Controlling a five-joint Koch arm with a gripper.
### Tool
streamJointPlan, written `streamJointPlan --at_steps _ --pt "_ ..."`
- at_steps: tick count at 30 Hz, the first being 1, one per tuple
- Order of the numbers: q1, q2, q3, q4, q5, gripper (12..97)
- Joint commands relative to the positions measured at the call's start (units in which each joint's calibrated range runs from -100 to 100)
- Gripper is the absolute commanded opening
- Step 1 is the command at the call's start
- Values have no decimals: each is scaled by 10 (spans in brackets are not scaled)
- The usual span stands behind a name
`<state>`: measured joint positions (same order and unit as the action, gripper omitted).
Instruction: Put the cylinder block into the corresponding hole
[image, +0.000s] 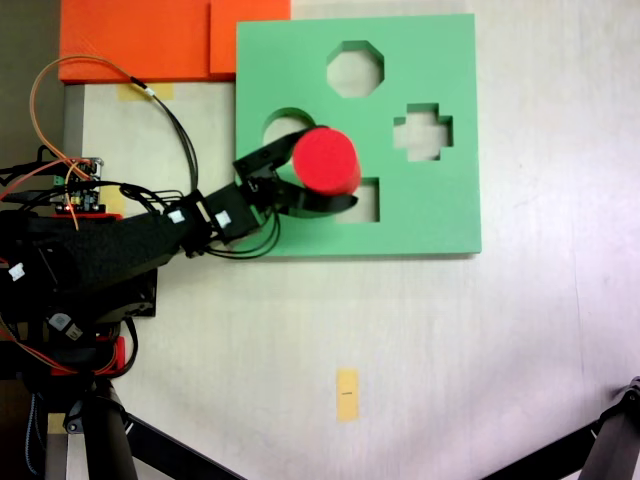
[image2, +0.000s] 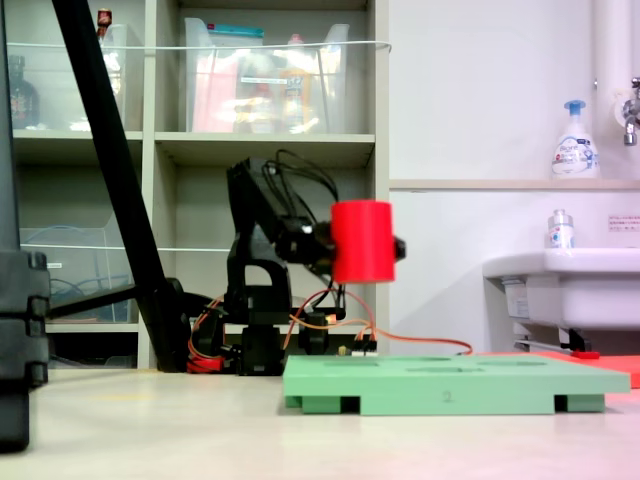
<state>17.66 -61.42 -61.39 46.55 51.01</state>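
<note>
The gripper (image: 335, 180) is closed around the cylinder block (image: 326, 160), one black finger on each side of it in the fixed view from above. In the fixed view from the side, the cylinder block (image2: 362, 241) hangs upright in the air, well above the green board (image2: 450, 383). Seen from above, it covers part of the round hole (image: 281, 123) of the green board (image: 420, 220), which lies flat on the desk (image: 450, 340). An orange board (image: 140, 40) lies at the upper left corner.
</note>
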Motion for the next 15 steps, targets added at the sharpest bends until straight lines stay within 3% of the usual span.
streamJointPlan --at_steps 1,15 --pt "14 -10 60 4 -6 317" --pt "101 139 50 31 -6 318"
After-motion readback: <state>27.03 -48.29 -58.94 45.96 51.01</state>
